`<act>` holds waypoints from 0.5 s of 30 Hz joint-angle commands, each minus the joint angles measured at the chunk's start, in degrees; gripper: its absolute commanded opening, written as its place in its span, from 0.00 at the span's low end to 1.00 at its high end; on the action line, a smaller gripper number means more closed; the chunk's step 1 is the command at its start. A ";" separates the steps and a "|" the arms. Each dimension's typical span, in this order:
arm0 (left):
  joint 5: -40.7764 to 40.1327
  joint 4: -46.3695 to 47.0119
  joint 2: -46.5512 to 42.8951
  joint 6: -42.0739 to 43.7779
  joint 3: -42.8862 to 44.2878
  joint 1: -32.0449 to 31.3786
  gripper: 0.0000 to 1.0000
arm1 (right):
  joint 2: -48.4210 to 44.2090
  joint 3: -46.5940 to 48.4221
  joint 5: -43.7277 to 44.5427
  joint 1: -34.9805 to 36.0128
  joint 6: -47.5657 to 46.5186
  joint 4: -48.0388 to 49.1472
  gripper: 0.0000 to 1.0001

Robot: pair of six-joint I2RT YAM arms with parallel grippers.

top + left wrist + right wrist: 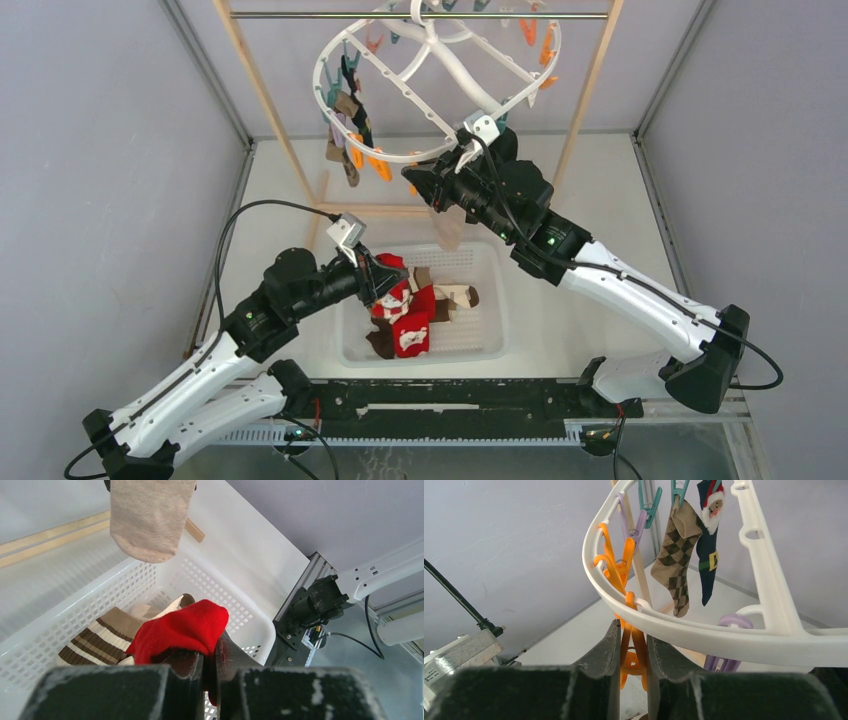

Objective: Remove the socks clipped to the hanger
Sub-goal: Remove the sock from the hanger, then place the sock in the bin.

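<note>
Several socks (676,560) dangle from white oval hanger (769,580).

Plain grey walls (110,150) close in the left, back and right of the top view, joined at the corners by slim metal posts (207,72). A white table (610,170) fills the middle. In the upper part of the frame stands a wooden rack (262,90), its two slanting legs carrying a thin metal rod (300,15) along the top edge. A black rail (520,398) runs along the table's near edge, lower centre, with a dull grey-green surface (450,462) below it. The light is soft and even, with only faint shadows.
</note>
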 commanded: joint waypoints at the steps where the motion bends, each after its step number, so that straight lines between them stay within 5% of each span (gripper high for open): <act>1: 0.96 1.44 -0.57 0.78 3.62 -0.37 0.10 | -0.36 1.79 -0.44 -0.20 0.18 1.79 0.14; 6: 0.84 1.43 -0.65 0.61 3.53 -0.38 0.10 | -0.82 0.95 -0.72 -0.51 1.02 1.81 0.22; 10: 0.74 1.44 -0.72 0.50 3.44 -0.32 0.10 | -1.04 0.57 -0.57 -0.57 1.45 1.64 0.48; 15: 0.65 1.89 -0.21 0.20 3.28 -0.33 0.12 | -1.82 -0.09 -0.30 -0.57 2.02 1.17 0.65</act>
